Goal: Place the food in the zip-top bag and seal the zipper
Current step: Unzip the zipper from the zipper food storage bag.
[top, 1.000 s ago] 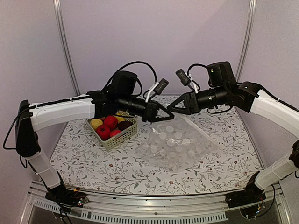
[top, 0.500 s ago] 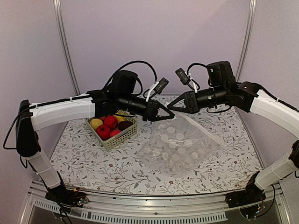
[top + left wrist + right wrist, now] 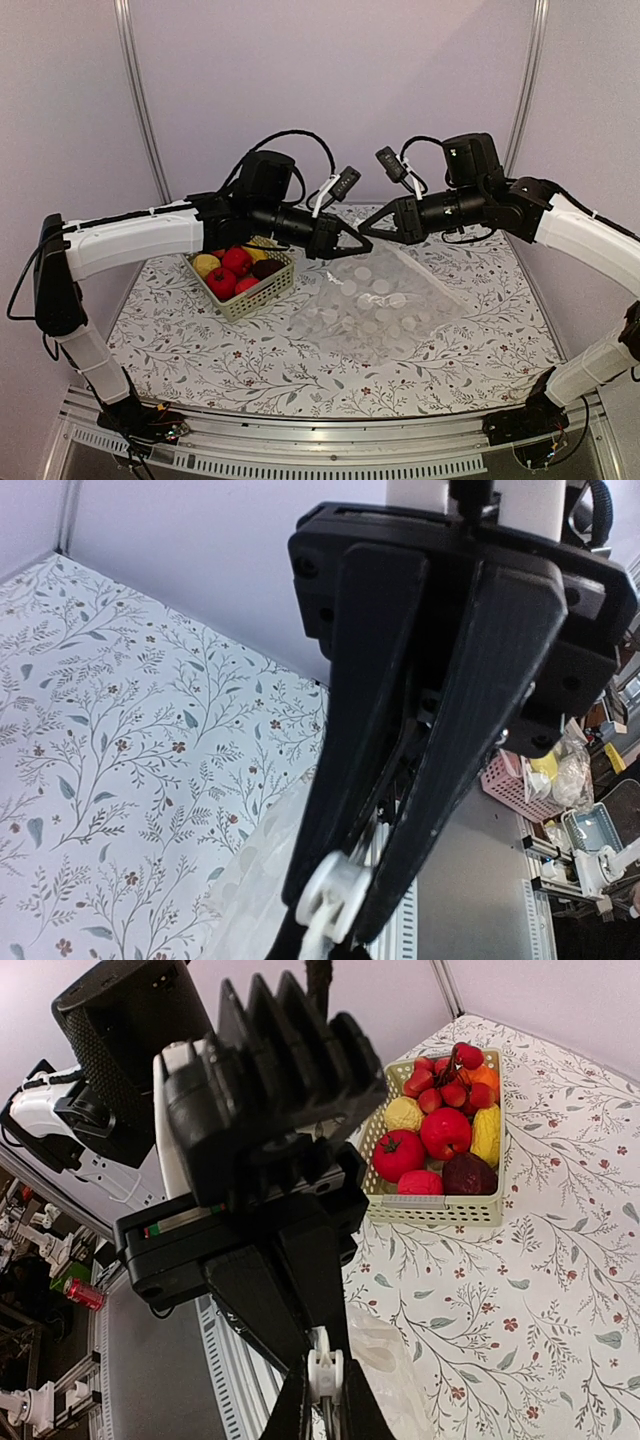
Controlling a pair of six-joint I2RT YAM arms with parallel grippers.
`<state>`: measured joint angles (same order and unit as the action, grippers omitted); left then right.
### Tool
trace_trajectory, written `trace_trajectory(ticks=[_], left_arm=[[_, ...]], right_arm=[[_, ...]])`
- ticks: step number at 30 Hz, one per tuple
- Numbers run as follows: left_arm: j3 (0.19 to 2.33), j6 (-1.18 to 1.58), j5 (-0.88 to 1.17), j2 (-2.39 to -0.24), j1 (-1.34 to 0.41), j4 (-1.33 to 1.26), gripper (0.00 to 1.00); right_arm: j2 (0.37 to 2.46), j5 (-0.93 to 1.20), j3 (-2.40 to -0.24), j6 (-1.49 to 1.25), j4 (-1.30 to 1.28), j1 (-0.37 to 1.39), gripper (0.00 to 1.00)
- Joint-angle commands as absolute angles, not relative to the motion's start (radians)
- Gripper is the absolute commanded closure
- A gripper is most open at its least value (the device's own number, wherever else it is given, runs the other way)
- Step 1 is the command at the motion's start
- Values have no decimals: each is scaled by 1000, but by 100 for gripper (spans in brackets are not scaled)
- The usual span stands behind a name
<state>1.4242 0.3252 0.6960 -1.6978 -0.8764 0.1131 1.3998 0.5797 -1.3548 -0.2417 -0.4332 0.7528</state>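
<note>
the zip-top bag point(image 3: 375, 310), one clear bag with pale round spots, hangs right of centre above the flowered table point(image 3: 170, 340). its far edge is raised to the two grippers above it and its near edge hangs loose below them. at the left, one pale green basket point(image 3: 262, 293) holds the food point(image 3: 237, 262). in the right wrist view i count three large red fruits, one maroon, two yellow, a bunch of small red balls and a bit of orange behind. the left gripper point(image 3: 340, 905) is pinched tight on the zipper point(image 3: 323, 1370), seen as a small white piece at the bag's mouth. the right gripper point(image 3: 325, 1415) is clamped on that same piece, its tips all but meeting the left's. the basket stands just beside the bag's left corner. bare table runs along the bag's near and right sides, and the back wall point(image 3: 330, 80) stands behind the grippers.
</note>
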Motion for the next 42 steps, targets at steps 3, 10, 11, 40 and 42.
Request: trace_trajectory(ticks=[3,10,11,40,42], left_arm=[[1412,310,698,-1664,-844,137,100],[1408,295,710,-1644,-819,158,100],[1408,294,718,-1642,-816,159,100],[1352,330,698,-1567,-715,156,100],[1347,335,686,-1561,-709,158,100]], right_arm=[[1364,542,-1330,-224,-447,760,100],[1368,534,-1330,-217,-449,761,100],[1370,534,-1330,-216,-448,761,100],[1355,516,-1303,-212,-448,759,99],[1353,514,-1302,-212,-448,758,99]])
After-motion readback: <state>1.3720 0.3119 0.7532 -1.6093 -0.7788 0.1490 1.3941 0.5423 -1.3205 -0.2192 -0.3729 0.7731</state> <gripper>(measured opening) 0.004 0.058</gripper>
